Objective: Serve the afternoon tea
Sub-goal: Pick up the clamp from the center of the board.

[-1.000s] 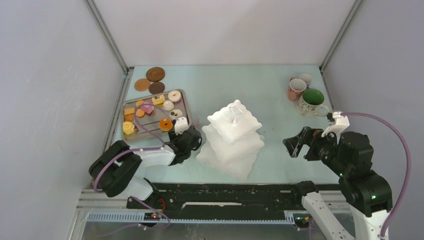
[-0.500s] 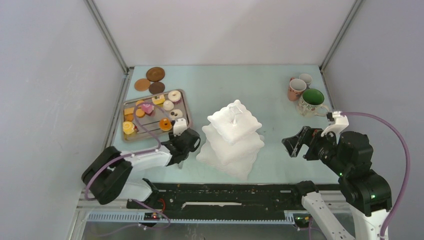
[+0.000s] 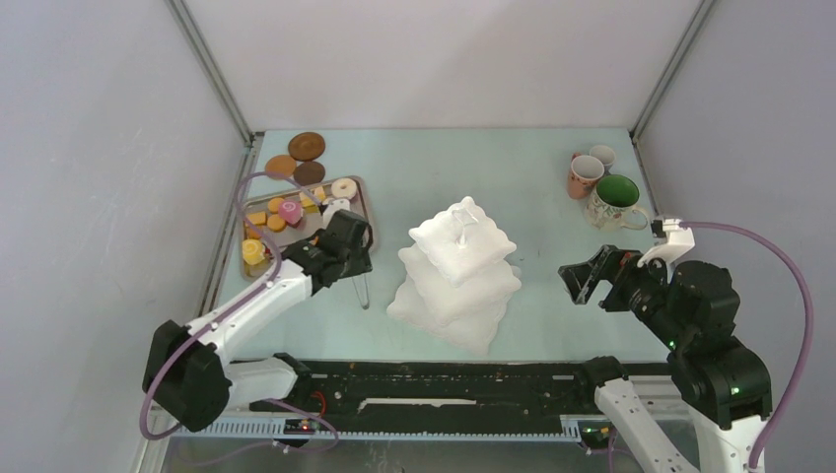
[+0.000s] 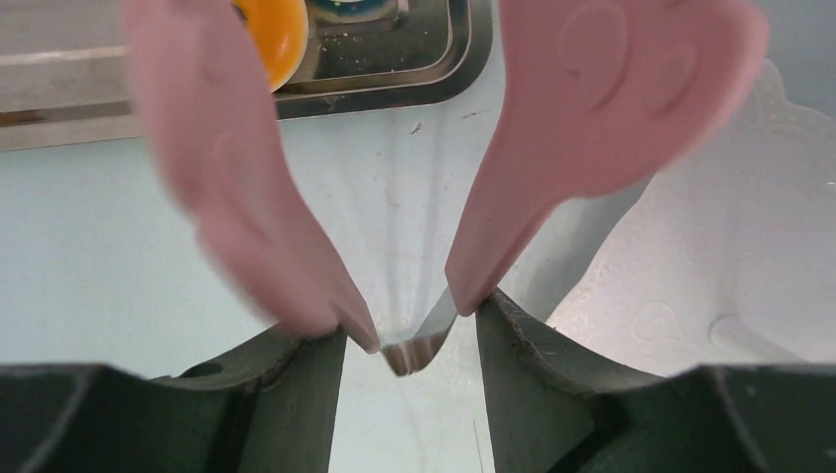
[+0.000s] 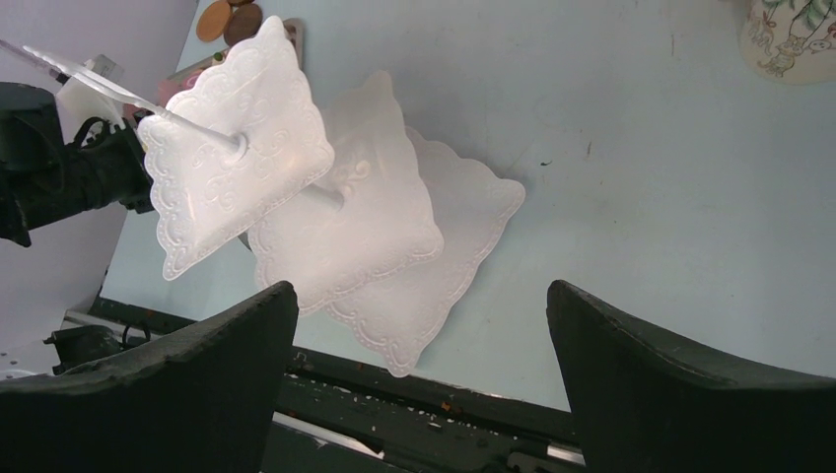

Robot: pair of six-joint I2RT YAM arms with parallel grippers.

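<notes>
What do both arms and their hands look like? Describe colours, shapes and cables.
Both arms mix white links with bulky black joints: left arm, right arm. A lilac cable loops along each. A white block sits at the right wrist. Left hand and right hand have two broad, curved dark fingers.

Top camera's up high behind the arm bases, gazing down and forward, the whole table [image 3: 552,177] in frame, far off; left wrist camera's right down low, staring along its own fingers [image 4: 532,374] at the tabletop, grey tray [image 4: 394,94] corner across the top, white stand [image 4: 730,266] edge at right, very close; right wrist camera's pulled back, angled down, stand at upper left, patterned mug [image 5: 789,39] clipped at upper right; all three catch the stand.
</notes>
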